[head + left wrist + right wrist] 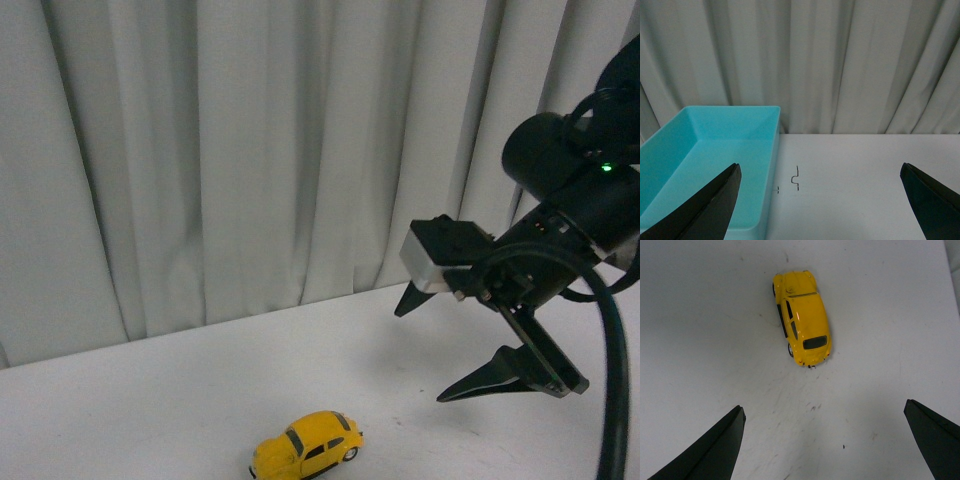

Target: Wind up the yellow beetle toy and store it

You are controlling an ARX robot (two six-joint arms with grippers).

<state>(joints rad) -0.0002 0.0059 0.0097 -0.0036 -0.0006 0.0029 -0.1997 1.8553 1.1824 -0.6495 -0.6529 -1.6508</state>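
Black fingers of the right gripper (425, 352) stood spread wide with nothing between them, raised above the table (120, 400) and tilted down toward it. That wide gap looked meant to straddle the yellow beetle toy (801, 317), which lay ahead of the fingers and well apart from them. The toy sat on its wheels on the near part of the white table, to the left of the right gripper. Bare surface lay all round it, so an approach from above seemed free.

The left gripper (820, 167) was likewise released and empty. Beyond its left finger was a blue-green bin (771, 165) that rested on the table close by and did not show in the front view. The bin appeared empty, and I judged it the place to store the toy once wound. Nothing was grasped yet, so the job seemed to be at its beginning. Far behind everything hung a pale pleated curtain (250, 150).
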